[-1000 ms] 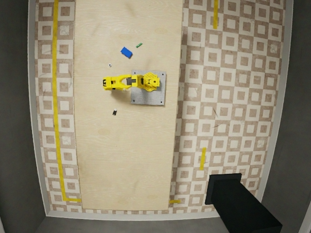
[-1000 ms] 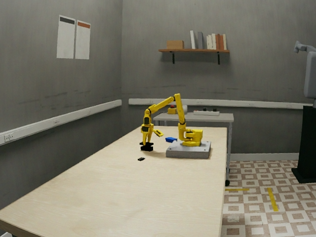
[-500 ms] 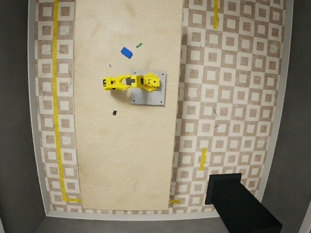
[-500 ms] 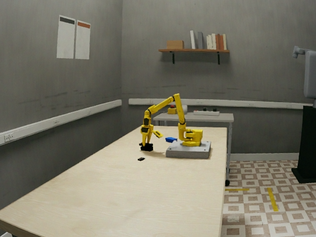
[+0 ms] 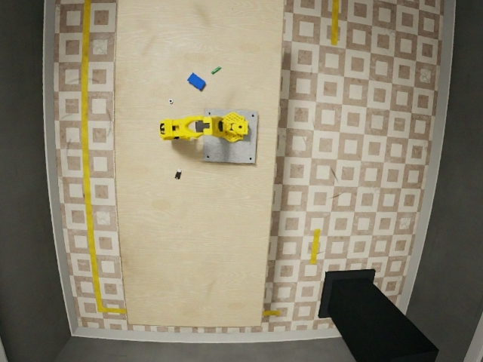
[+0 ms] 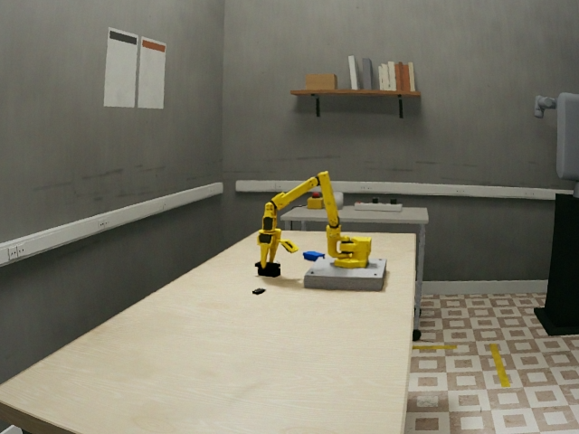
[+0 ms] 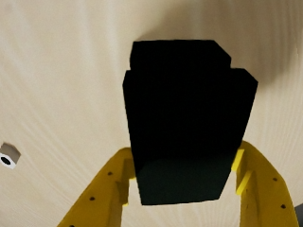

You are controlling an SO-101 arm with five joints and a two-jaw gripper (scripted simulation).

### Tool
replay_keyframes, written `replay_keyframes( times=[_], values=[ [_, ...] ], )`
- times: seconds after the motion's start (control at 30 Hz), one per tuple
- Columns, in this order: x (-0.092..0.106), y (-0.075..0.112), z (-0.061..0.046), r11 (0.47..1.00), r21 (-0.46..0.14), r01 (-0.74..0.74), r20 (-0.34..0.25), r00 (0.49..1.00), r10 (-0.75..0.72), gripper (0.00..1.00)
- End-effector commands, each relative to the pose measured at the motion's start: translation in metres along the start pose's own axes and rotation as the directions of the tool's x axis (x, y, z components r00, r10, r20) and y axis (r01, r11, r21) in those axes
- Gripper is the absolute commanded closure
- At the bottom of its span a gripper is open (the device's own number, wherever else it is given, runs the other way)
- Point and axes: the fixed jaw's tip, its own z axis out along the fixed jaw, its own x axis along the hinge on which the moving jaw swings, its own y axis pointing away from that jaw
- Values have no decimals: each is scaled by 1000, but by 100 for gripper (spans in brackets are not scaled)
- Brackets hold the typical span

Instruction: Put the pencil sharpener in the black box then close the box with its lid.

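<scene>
My gripper [image 7: 184, 173] is shut on the black lid [image 7: 186, 132] of the black box. In the wrist view the lid fills the space between my two yellow fingers, and the box below it shows only as a black edge at the top. In the side view my gripper [image 6: 267, 262] points straight down and the black box with the lid [image 6: 268, 268] sits on the table under it. From above, my gripper [image 5: 167, 130] covers the box. I do not see the pencil sharpener; the inside of the box is hidden.
A small black piece [image 5: 177, 173] lies on the table near my gripper, also in the side view [image 6: 258, 290]. A small white piece with a hole [image 5: 170, 101] lies on the other side [image 7: 9, 155]. A blue block [image 5: 196, 81] and a green piece [image 5: 216, 70] lie further off. The grey arm base [image 5: 231, 136] stands close by.
</scene>
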Motion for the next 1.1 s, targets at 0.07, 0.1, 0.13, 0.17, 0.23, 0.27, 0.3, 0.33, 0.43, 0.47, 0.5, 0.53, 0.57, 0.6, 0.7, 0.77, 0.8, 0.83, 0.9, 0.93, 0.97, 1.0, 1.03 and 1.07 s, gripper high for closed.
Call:
replay_keyframes(
  times=[0.07,0.1,0.13,0.17,0.23,0.27,0.3,0.33,0.43,0.47,0.5,0.53,0.57,0.6,0.7,0.77,0.8,0.83,0.9,0.93,0.97,1.0,1.03,1.07],
  values=[
    [-5,3,4,1000,-8,1,27,1000,0,79],
    [-5,3,4,1000,-8,1,27,1000,0,79],
    [-5,3,3,1000,-8,1,27,1000,0,79],
    [-5,3,2,1000,-8,1,27,1000,0,79],
    [-4,3,1,1000,-8,1,27,1000,0,79],
    [-4,3,0,1000,-8,1,27,1000,0,79],
    [-4,3,-1,1000,-8,1,27,1000,0,79],
    [-4,3,-2,1000,-8,1,27,1000,0,79],
    [-4,3,-3,1000,-8,1,27,1000,0,79],
    [-4,3,-3,1000,-8,1,27,1000,0,79],
    [-4,3,-4,1000,-8,1,27,1000,0,79],
    [-4,3,-5,1000,-8,1,27,1000,0,79],
    [-4,3,-6,1000,-8,1,27,1000,0,79],
    [-4,3,-6,1000,-8,1,27,1000,0,79],
    [-4,3,-8,1000,-8,1,27,1000,0,79],
    [-4,3,-8,1000,-8,1,27,1000,0,79],
    [-4,3,-9,1000,-8,1,27,1000,0,79],
    [-4,3,-9,1000,-8,1,27,1000,0,79],
    [-4,3,-9,1000,-8,1,27,1000,0,79],
    [-4,3,-9,1000,-8,1,27,1000,0,79],
    [-4,3,-9,1000,-8,1,27,1000,0,79],
    [-4,3,-9,1000,-8,1,27,1000,0,79],
    [-4,3,-9,1000,-8,1,27,1000,0,79],
    [-4,3,-9,1000,-8,1,27,1000,0,79]
  ],
)
